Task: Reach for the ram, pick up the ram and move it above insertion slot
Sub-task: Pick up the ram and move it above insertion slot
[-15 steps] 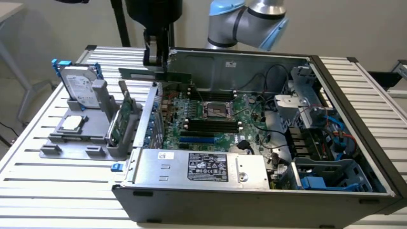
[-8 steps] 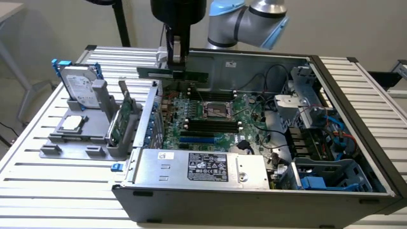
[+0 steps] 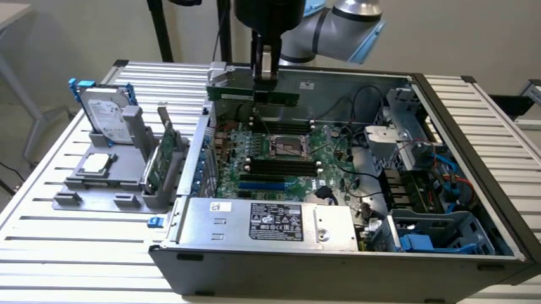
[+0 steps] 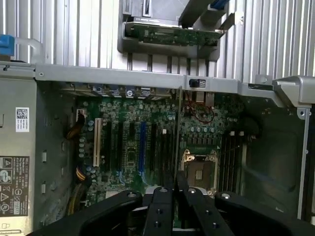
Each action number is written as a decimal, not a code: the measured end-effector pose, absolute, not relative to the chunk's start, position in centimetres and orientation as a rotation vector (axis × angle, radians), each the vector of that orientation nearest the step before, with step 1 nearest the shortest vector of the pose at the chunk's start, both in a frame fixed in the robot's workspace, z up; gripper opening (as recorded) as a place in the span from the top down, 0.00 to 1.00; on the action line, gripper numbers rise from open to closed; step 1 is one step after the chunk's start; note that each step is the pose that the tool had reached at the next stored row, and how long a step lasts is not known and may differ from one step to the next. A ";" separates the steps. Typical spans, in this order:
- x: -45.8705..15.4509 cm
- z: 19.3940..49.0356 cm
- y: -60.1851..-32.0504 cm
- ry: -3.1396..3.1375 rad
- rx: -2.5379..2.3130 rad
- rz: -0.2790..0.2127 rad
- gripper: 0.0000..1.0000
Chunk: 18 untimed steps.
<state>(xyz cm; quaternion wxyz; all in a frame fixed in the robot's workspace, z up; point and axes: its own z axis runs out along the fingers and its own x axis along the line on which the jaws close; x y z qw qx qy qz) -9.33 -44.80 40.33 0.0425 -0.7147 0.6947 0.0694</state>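
Ram [image 3: 253, 95] hangs level, pinched in the claw [image 3: 265, 75], over the case's [image 3: 338, 259] far wall. Arm [image 3: 338, 25] reaches straight down. Below lie the motherboard [image 3: 279, 152] and its black slots [image 3: 279, 166]; which slot is meant seems unclear. On the worktop [image 3: 85, 234] stands a hard drive [image 3: 106, 114].

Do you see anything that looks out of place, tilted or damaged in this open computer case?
Nothing looks damaged or spilled. The only part away from its place is the ram, gripped by the end effector and held above the motherboard, not in any slot.
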 end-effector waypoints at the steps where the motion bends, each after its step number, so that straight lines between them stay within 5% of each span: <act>1: -9.1 40.3 -44.5 2.125 -2.187 0.212 0.86; 18: -4.0 39.3 -40.0 2.125 -2.187 0.212 0.86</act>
